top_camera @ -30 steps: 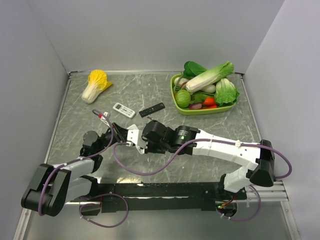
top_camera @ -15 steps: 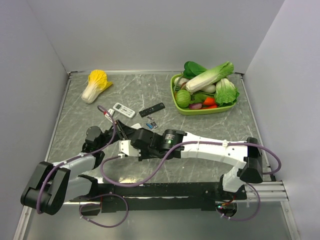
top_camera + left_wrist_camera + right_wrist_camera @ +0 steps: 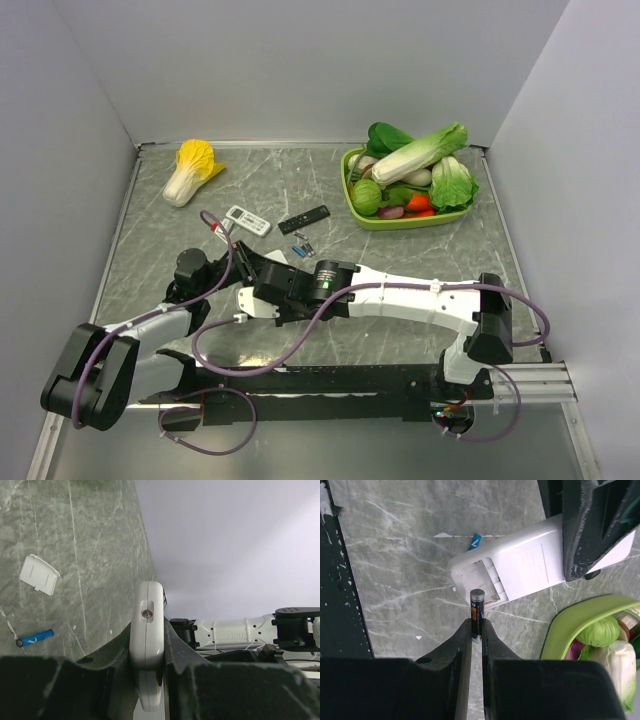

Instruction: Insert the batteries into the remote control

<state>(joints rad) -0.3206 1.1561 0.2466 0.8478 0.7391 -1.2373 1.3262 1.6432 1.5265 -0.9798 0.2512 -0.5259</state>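
Held battery at remote control bay; L claw covers far end

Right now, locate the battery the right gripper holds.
Right wrist view, centre: the battery is pinched in the right gripper, its tip at the open compartment of the remote control.

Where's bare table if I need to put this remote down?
Bare table top lies between the yellow cabbage and the green tray, and in front of that tray. Crowded mid-table: small white remote, black remote, loose batteries.
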